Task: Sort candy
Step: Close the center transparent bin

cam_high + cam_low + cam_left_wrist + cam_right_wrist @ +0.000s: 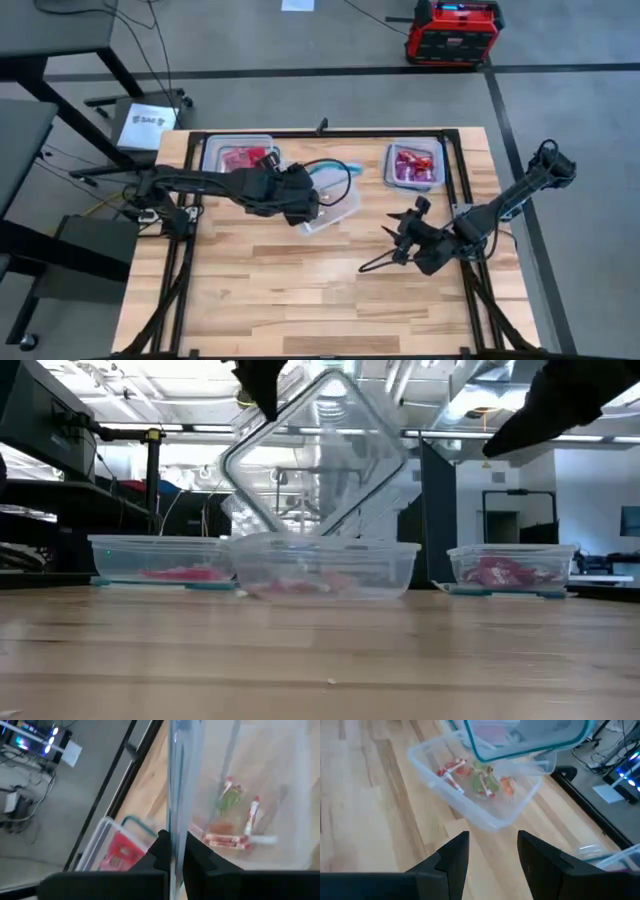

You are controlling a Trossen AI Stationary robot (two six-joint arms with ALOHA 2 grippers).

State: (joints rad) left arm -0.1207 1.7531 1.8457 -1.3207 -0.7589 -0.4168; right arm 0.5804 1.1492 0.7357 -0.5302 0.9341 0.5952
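A clear rectangular plastic lid (318,455) with a teal rim is being held tilted by the left gripper (172,851), clamped on its edge, over a clear tub (475,795). Setting it down likely follows. Both wrist views show the red-and-green wrapped candy (472,777) lying in that tub. The right gripper (490,852) is being kept spread and empty nearby.
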